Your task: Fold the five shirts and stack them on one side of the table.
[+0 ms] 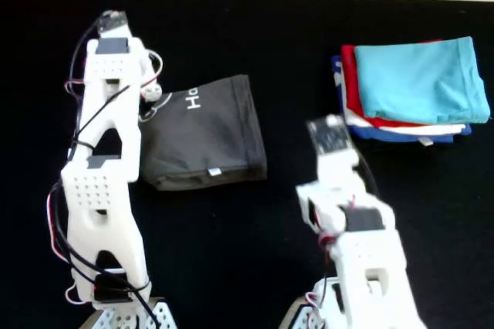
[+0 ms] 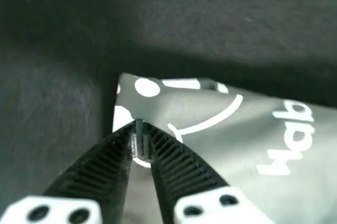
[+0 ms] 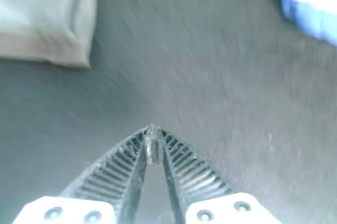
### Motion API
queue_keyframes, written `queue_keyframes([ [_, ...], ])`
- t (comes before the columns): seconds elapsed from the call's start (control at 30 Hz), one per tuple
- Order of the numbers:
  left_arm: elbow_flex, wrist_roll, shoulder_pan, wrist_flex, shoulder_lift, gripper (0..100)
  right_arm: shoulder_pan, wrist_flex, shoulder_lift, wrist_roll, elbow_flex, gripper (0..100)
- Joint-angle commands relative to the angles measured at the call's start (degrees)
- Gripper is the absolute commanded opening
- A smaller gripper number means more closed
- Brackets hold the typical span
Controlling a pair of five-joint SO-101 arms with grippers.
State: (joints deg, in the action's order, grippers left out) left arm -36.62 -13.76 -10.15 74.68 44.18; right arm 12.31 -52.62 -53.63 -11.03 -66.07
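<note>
1. Grey shirt [image 1: 204, 132] is the piece not yet stacked. The left gripper [image 2: 139, 145] sits at its far-left corner, jaws closed tip to tip against the cloth edge. I cannot tell whether any fabric is caught between them.
2. From that corner the shirt spreads right and toward the near side. It lies folded and flat on the black table [image 1: 231, 252], left of centre. Its outline is close to square and a little skewed to the table edge, so no clear long axis shows.
3. Further right, the right gripper [image 3: 152, 148] hangs over bare table with its jaws closed on nothing. The grey shirt's corner lies to its left and the stack's blue edge to its right, both a little farther off.
4. At the far right stands the stack [image 1: 413, 89]. The cyan shirt [image 1: 421, 78] lies on top, with red, white and blue layers showing beneath it, which I judge to be four folded shirts.
5. What the coming move turns on, as I judge it:
   - The stack lies to the right of the grey shirt and slightly farther away, well apart from it.
   - The right arm stands in between.
   - The left arm is at the shirt, while the right arm is nearer the stack.
   - The shirt must therefore travel rightward across the right arm's ground.
</note>
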Motion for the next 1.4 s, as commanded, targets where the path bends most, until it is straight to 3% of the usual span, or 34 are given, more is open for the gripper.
queue_keyframes([
  [0.0,-0.66,-0.35,-0.22,-3.78,1.36,1,6.73,-4.62,12.97,2.90,20.26,0.5],
  [0.3,-0.66,-0.26,-1.45,-6.77,2.77,1,23.52,-4.44,42.59,3.34,43.82,0.5],
  [0.47,-0.66,-0.18,-1.36,-6.68,2.77,1,23.08,6.20,58.15,3.34,45.49,0.5],
  [0.67,-0.66,-0.18,-1.80,-6.68,2.77,1,18.68,6.29,70.55,3.16,45.76,0.5],
  [0.9,-0.75,-0.18,-3.12,-5.63,1.71,1,18.15,3.38,65.36,3.25,45.76,0.5],
  [1.13,-0.75,-0.18,-3.21,-0.26,-7.16,1,20.88,-2.51,50.77,3.25,45.85,0.5],
  [1.37,-0.48,-0.53,-3.21,10.20,-15.60,1,18.51,-2.33,44.88,3.34,50.77,0.5],
])
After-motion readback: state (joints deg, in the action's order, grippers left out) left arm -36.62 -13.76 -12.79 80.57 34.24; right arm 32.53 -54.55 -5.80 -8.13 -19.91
